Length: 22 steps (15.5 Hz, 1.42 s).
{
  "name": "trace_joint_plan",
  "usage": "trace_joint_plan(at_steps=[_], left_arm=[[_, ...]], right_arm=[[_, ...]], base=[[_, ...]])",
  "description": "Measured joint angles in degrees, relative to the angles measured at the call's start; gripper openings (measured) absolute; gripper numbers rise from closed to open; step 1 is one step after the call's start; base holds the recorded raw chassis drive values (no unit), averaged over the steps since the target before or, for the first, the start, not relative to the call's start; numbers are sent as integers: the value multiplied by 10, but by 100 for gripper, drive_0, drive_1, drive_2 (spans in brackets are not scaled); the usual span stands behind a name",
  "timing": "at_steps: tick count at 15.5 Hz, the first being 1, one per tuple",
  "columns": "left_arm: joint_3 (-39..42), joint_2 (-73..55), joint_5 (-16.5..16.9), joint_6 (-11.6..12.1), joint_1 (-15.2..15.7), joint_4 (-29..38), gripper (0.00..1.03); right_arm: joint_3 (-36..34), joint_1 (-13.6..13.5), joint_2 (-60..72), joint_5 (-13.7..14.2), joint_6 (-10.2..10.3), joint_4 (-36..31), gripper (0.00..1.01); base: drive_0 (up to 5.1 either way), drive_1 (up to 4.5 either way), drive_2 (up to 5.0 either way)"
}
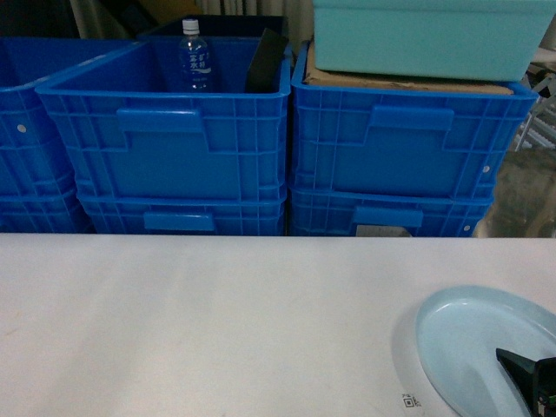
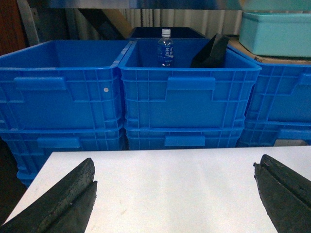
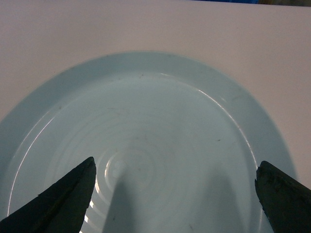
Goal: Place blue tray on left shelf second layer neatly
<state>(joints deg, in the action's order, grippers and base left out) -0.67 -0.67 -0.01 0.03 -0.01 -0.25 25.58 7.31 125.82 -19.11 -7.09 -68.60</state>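
The blue tray [image 1: 473, 343], pale, round and glossy, lies flat on the white table [image 1: 217, 321] at its front right corner. My right gripper [image 3: 177, 162] hovers open just over the tray [image 3: 146, 111], its dark fingers spread above the dish's near half and holding nothing. In the head view only its tip [image 1: 528, 372] shows, over the tray's near side. My left gripper [image 2: 175, 165] is open and empty above bare table. Of the left shelf only a shiny steel crossbar [image 2: 146, 4] shows above the crates; I cannot tell which layer it is.
Deep blue crates [image 1: 174, 156] stand stacked two high behind the table's far edge. One holds a water bottle [image 1: 195, 56] and a dark slanted object [image 1: 265, 61]. A teal tub [image 1: 430, 35] rests on cardboard atop the right stack [image 1: 408, 148]. The table's left edge [image 2: 34, 184] drops off.
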Motion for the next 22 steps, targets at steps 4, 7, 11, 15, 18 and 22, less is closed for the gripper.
trace_joint_plan(at_steps=[4,7,11,15,18,22], left_arm=[[0,0,0,0,0,0,98],[0,0,0,0,0,0,98],[0,0,0,0,0,0,98],[0,0,0,0,0,0,98],[0,0,0,0,0,0,98],[0,0,0,0,0,0,98]], right_arm=[[-6,10,-46,0,-13,10,98],[2,10,-77,3,-21,17,98],[4,64,-16,0,-33,4,98],[20,77,10,-8,-31,9,98],[32,66,35,-7,-5,10,98],[39,57,42,0,42,13,72]], base=[[0,0,0],[0,0,0],[0,0,0],[0,0,0],[0,0,0],[0,0,0]])
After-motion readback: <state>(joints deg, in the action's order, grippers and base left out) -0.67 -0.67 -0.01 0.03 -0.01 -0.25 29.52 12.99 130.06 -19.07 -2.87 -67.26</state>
